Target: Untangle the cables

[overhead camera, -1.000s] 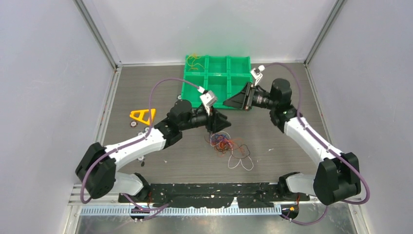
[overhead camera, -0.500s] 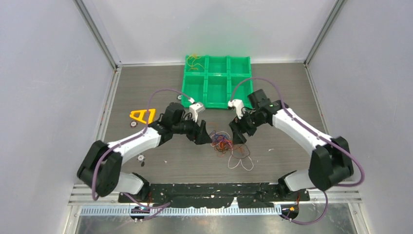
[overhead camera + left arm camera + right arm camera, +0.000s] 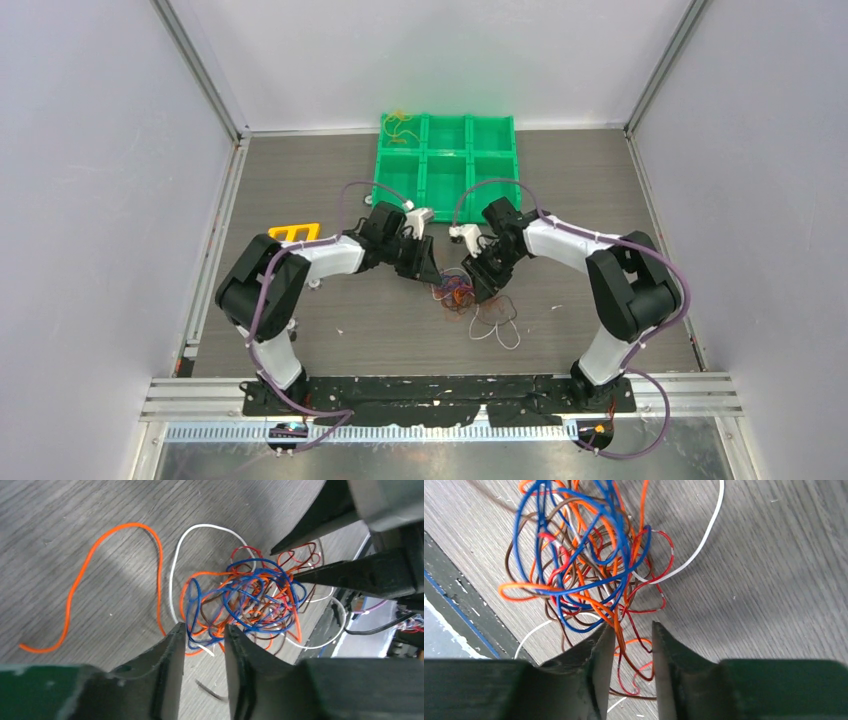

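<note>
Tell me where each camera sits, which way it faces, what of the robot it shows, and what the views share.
Top external: above and behind the robot, looking down; left arm and right arm show whole, left end effector and right end effector flanking the cable tangle.
Left wrist: on that wrist, looking down past its own fingers at the tangle; the right arm's fingers enter top right.
Right wrist: on that wrist, looking down past its own fingers at the tangle.
Shared: all three see the tangle.

Bright, even light; soft shadows
</note>
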Tool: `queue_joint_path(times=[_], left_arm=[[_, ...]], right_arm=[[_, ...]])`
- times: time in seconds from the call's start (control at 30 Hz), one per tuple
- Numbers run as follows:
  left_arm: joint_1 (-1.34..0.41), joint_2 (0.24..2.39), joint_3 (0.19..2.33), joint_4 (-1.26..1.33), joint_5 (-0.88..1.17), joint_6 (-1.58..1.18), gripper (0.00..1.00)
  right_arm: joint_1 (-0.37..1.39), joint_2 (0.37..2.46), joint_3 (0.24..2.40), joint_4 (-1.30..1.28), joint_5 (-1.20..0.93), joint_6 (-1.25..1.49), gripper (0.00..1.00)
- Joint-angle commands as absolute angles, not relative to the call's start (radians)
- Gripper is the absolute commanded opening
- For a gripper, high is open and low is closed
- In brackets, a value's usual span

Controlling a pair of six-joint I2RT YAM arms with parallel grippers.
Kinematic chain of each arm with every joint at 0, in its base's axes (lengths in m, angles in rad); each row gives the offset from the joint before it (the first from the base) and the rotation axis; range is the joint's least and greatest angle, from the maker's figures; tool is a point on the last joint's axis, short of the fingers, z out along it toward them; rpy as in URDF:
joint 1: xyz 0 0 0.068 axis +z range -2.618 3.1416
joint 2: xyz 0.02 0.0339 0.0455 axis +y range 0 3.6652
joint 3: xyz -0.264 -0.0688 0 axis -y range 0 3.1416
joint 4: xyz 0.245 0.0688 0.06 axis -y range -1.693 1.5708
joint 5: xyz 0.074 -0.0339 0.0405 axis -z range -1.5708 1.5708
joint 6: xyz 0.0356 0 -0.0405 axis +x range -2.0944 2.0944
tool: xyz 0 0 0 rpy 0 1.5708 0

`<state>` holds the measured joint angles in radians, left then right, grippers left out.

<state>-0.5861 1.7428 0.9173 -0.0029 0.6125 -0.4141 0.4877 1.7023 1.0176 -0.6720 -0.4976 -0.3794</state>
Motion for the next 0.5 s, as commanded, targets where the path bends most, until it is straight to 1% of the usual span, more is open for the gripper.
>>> queue_joint_path(times=[0.0,0.03,0.07,0.1,0.2,0.33,0.47], left_arm=[[-0.585,1.767,0.95,0.02,0.667,-0.449,0.17],[-0.575,1.753,0.941,0.022,0.687,-0.45,0.05],[-0.56,1.731,0.926,0.029,0.706,-0.458,0.0],[-0.542,1.698,0.908,0.025,0.708,-0.457,0.0],[-0.47,1.549,0.852,-0.09,0.674,-0.39,0.0],[-0.344,1.381,0.79,-0.282,0.612,-0.253,0.0],[-0.192,1.285,0.79,-0.433,0.6,-0.168,0.0]], right_arm=[[0.491,1.661,1.012,-0.641,-0.448,-0.383,0.32],[0.489,1.634,1.003,-0.657,-0.439,-0.388,0.3],[0.48,1.618,1.0,-0.668,-0.433,-0.399,0.25],[0.474,1.582,0.992,-0.694,-0.423,-0.407,0.22],[0.412,1.492,0.976,-0.75,-0.389,-0.46,0.07],[0.282,1.407,0.981,-0.853,-0.358,-0.54,0.05],[0.176,1.349,1.002,-0.939,-0.31,-0.624,0.06]])
